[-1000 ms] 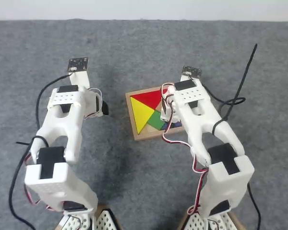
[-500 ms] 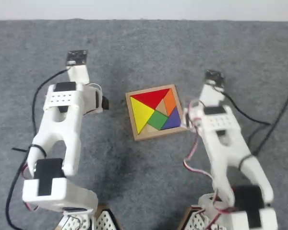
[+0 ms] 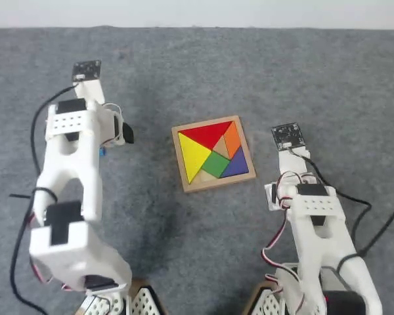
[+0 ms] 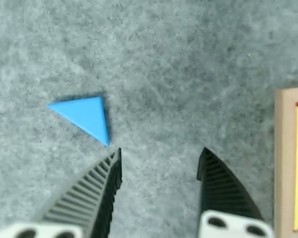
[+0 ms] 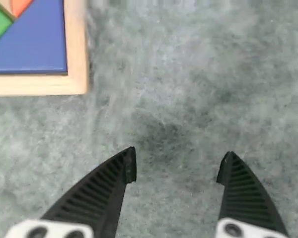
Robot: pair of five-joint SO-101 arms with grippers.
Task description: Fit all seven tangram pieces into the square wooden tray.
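Tangram pieces [image 3: 194, 157] in red, yellow, green, orange and dark blue sat in the wooden tray [image 3: 220, 183] between the arms. A light blue triangle [image 4: 84, 116] lay on the grey mat [image 3: 184, 72] just beyond the left gripper [image 4: 160, 152], whose jaws were apart. The right gripper [image 5: 180, 154] hung spread near the tray's corner, holding nothing.
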